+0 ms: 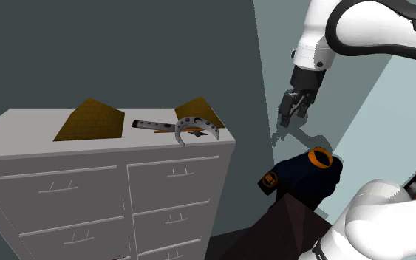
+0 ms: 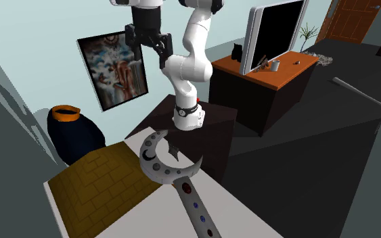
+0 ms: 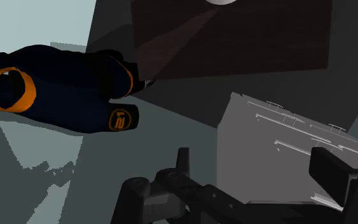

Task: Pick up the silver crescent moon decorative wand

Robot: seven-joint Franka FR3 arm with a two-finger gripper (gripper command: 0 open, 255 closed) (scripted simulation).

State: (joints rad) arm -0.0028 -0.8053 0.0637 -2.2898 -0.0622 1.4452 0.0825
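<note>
Shoulder view, wand: the silver crescent-moon wand with a studded handle (image 1: 178, 130) lies flat on the grey chest of drawers (image 1: 29, 131). Its crescent is at the front edge and its handle runs toward 9 o'clock.
Neighbours: ochre brick-patterned wedges (image 1: 91, 122) sit close at 9 and 12 o'clock.
Gripper: the all-black gripper (image 1: 293, 111) hangs at the wand's 3 o'clock, well apart, beyond the chest's side; fingers spread, holding nothing.
Doing it well: probably best to travel over the top first, then come straight down with the fingers spanning the slim handle, clear of both wedges.
</note>
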